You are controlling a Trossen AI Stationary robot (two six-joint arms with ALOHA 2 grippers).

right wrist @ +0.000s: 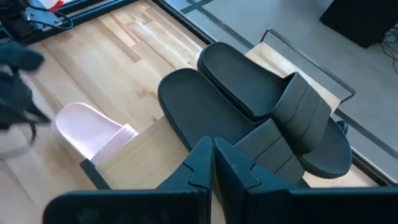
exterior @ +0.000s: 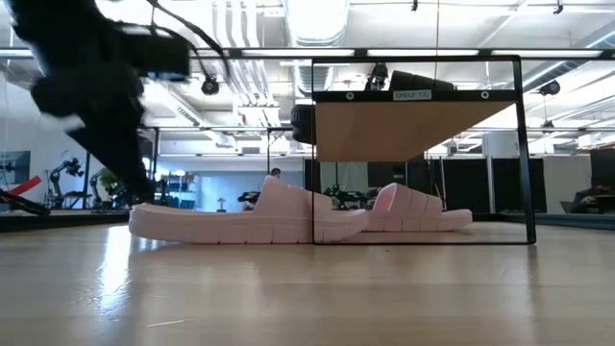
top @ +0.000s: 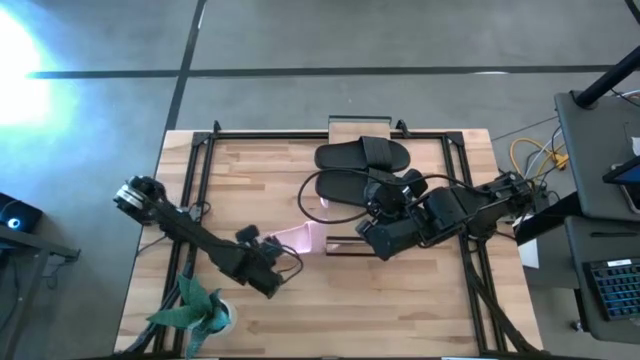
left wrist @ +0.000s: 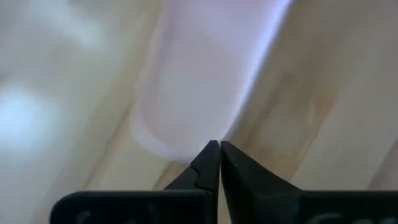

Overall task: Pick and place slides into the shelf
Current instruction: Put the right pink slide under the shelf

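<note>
From left to right: 1 green toy plant (top: 195,308) stands at the table's (top: 250,170) near left corner. Beside it the left gripper (top: 275,272) hangs over bare wood with its 2 fingers (left wrist: 208,163) pressed together, pinching nothing, the tips just short of the end of a pink slide (left wrist: 199,81).

2 pink slides are visible: 1 lies on the table at the middle (top: 300,238), (exterior: 240,219), the other (exterior: 418,211) sits under the shelf (exterior: 423,125), with only its tip (top: 312,202) peeking out in the overhead view.

2 black slides lie side by side on the shelf's plank top: the farther one (top: 362,155) and the nearer one (top: 345,186), (right wrist: 205,118), which the right arm partly covers. The right gripper (top: 368,238) hovers at the shelf's near edge, its 2 fingers (right wrist: 202,163) closed against each other, empty.

1 small white label (exterior: 410,94) on the shelf's front rail seems to read "SHELF" plus characters too small to make out
</note>
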